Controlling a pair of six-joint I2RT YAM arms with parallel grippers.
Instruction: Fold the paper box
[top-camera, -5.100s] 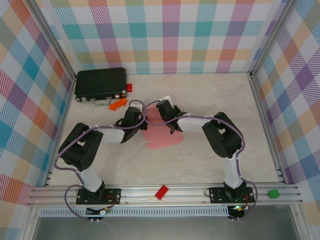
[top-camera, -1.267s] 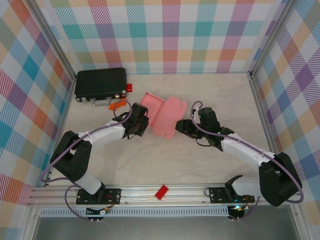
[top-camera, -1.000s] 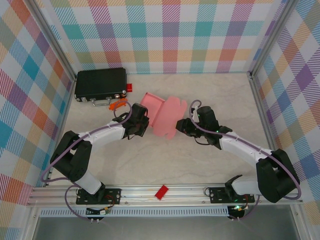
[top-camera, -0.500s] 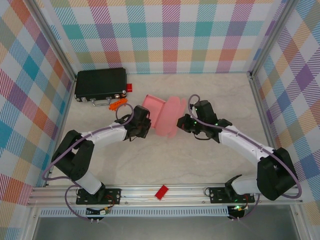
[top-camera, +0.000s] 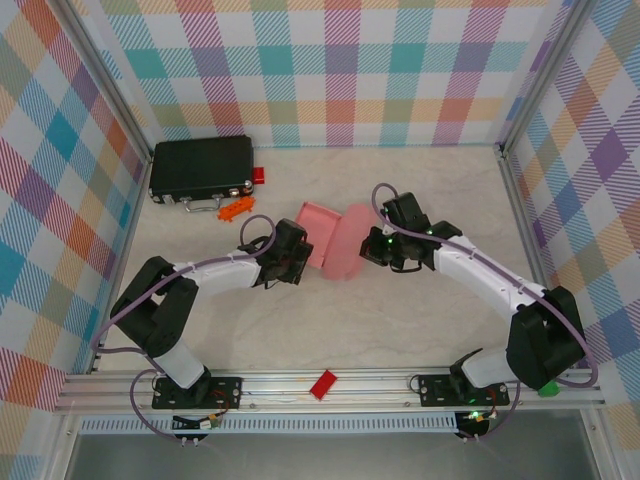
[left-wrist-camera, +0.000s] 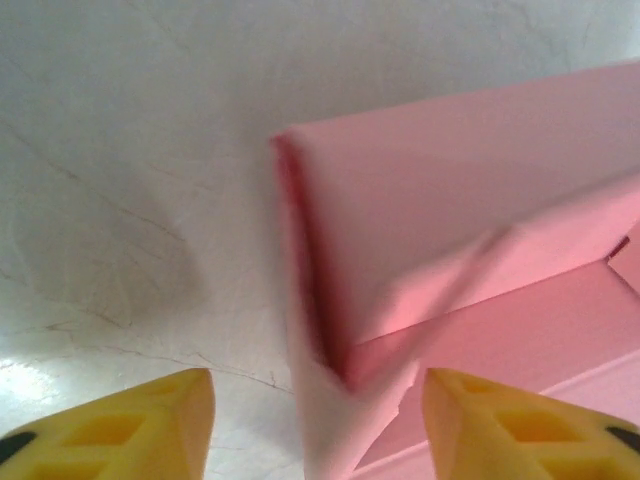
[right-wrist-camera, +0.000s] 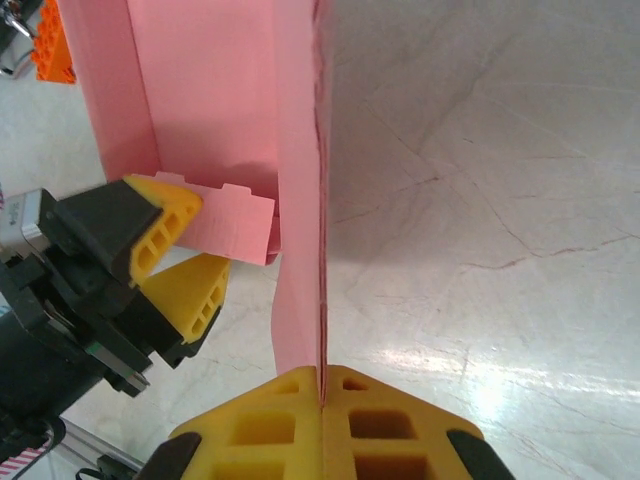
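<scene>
The paper box (top-camera: 328, 238) is pale-pink card, partly folded, lying mid-table. One tray-like part with raised walls (left-wrist-camera: 440, 210) lies flat. My right gripper (right-wrist-camera: 322, 388) is shut on the edge of its large flap (right-wrist-camera: 298, 200), which stands upright and edge-on in the right wrist view. In the top view the right gripper (top-camera: 370, 246) sits at the box's right side. My left gripper (left-wrist-camera: 315, 430) is open, and a corner of the box's wall (left-wrist-camera: 330, 400) stands between its yellow fingertips (left-wrist-camera: 120, 425) without touching them. From above, the left gripper (top-camera: 298, 262) is at the box's lower left.
A black case (top-camera: 200, 168) lies at the back left with a small red block (top-camera: 259, 175) beside it and an orange piece (top-camera: 233, 209) in front. A red block (top-camera: 323, 384) and a green block (top-camera: 546, 387) sit on the front rail. Checked walls enclose the table.
The left gripper has opened and let go of the box wall. The right gripper has shut on the flap.
</scene>
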